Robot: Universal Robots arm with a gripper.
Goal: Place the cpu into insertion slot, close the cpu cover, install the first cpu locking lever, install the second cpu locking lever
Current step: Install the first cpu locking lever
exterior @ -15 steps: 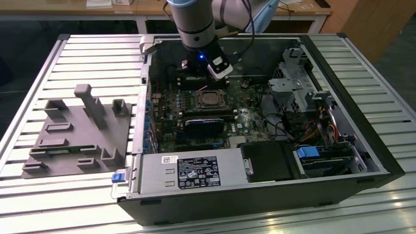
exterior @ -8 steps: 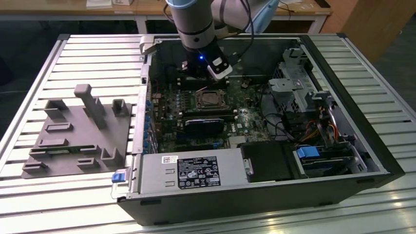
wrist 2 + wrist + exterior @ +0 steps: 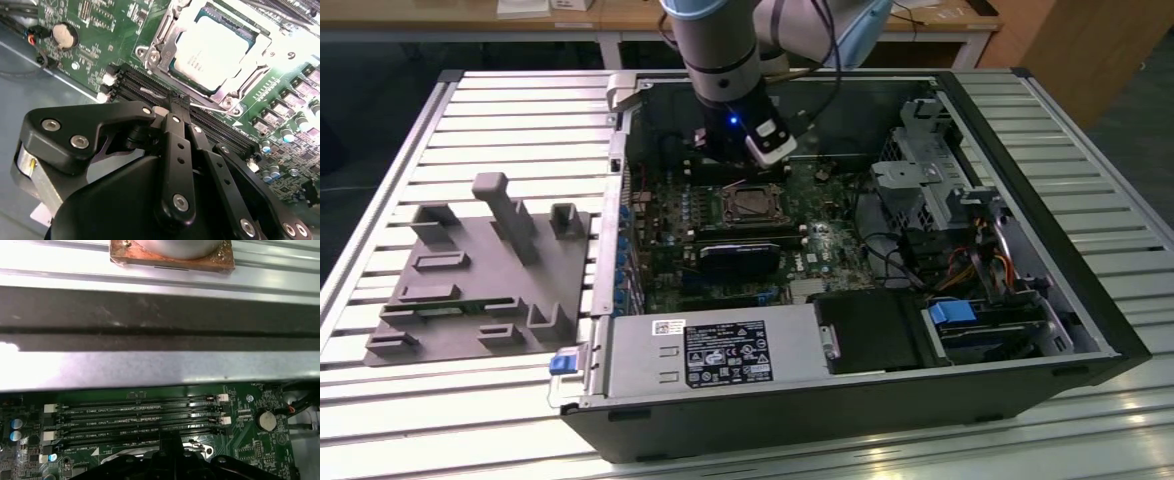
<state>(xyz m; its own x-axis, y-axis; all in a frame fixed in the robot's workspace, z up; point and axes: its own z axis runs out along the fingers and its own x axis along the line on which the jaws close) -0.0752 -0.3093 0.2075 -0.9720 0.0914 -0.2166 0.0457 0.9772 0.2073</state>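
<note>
The cpu, with its silvery top, lies in the insertion slot on the green motherboard. The silver cpu cover lies down around it as a frame. A thin metal locking lever runs along the socket's edge nearest my fingers. My gripper hangs over the memory slots beside the socket. Its black fingers are shut together, and their tips are at the lever's end. In the exterior view the gripper sits inside the open case, just behind the socket.
Long black memory slots and a coin battery lie by the socket. A black heatsink, a power supply and drive cages crowd the case. A grey fixture stands on the table at the exterior view's left.
</note>
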